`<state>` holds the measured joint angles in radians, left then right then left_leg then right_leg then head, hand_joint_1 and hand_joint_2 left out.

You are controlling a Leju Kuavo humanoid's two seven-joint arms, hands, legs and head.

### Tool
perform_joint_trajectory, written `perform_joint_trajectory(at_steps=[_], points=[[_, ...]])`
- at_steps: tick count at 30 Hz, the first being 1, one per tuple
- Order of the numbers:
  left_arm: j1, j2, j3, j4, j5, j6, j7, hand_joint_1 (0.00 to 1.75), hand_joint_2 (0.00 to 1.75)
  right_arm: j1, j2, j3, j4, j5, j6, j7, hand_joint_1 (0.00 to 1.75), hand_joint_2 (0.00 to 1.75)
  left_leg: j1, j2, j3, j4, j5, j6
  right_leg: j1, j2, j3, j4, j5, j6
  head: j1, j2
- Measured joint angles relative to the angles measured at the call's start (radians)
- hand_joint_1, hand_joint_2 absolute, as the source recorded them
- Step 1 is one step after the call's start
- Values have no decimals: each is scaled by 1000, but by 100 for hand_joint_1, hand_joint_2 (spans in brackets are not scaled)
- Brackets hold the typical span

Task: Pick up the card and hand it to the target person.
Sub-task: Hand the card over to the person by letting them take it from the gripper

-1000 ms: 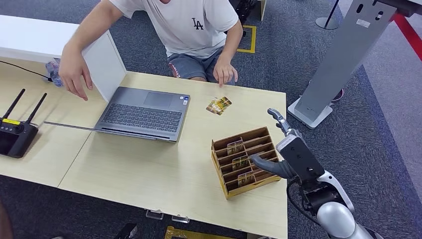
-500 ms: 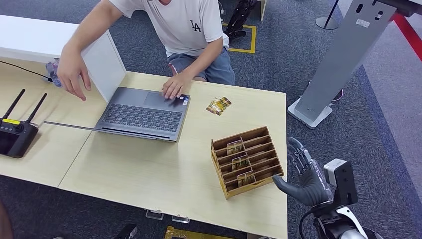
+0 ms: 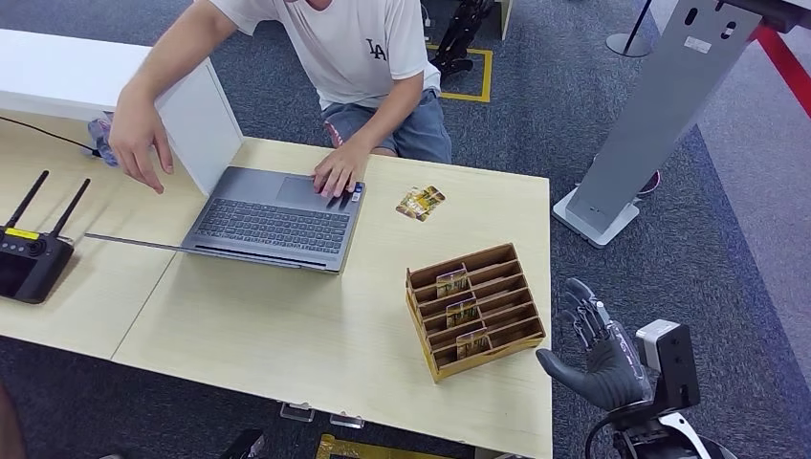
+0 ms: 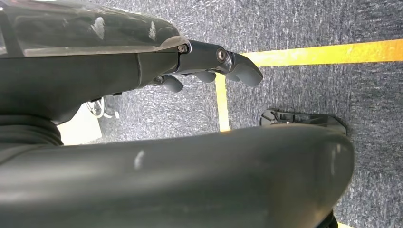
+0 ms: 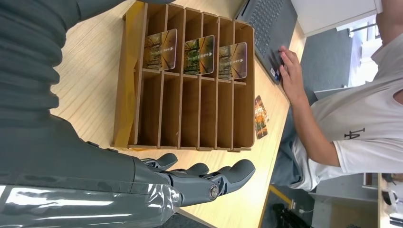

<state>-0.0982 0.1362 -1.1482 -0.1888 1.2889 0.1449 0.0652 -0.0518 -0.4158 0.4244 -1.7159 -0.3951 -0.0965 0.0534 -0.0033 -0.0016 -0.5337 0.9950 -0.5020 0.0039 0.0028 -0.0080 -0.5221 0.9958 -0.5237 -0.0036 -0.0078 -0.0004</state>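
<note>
Here the right hand (image 3: 601, 352) hangs off the table's right edge, just beside the wooden card rack (image 3: 475, 309), with its fingers (image 3: 583, 304) spread and nothing in them. The right wrist view shows the same hand (image 5: 199, 183) stretched flat alongside the rack (image 5: 190, 76), apart from it and grasping nothing.

The rack sits near the right front corner of the light wooden table (image 3: 287, 325). Three cards (image 3: 462, 312) stand in its slots, one behind the other, all on the rack's left half; in the right wrist view they (image 5: 199, 54) stand in a row in one half of the rack, and the other half's slots hold nothing. At least two more cards lie flat, overlapping, on the table between the rack and the person, well apart from the rack.

The person (image 3: 354, 57) in a white T-shirt sits at the far side of the table. One of their hands (image 3: 337, 172) rests on the grey laptop (image 3: 273, 218), and the other (image 3: 136, 134) hovers by a white board (image 3: 206, 120) standing upright at the laptop's left. A black box with two antennas (image 3: 31, 253) lies at the table's left end.

The left hand (image 4: 209, 64) hangs over grey carpet crossed by yellow tape (image 4: 304, 53); its fingers are partly curled, with nothing seen in them, and whether it is clenched or released I cannot tell.
</note>
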Motion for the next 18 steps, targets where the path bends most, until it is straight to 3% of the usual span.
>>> perform_joint_trajectory(at_steps=[18], points=[[0,0,0,0,0,1,3,0,0,8,1,-22,0,11,8,6,0,175,0,0,0,0,0,0,0,0,0,0,0,0,0,0]])
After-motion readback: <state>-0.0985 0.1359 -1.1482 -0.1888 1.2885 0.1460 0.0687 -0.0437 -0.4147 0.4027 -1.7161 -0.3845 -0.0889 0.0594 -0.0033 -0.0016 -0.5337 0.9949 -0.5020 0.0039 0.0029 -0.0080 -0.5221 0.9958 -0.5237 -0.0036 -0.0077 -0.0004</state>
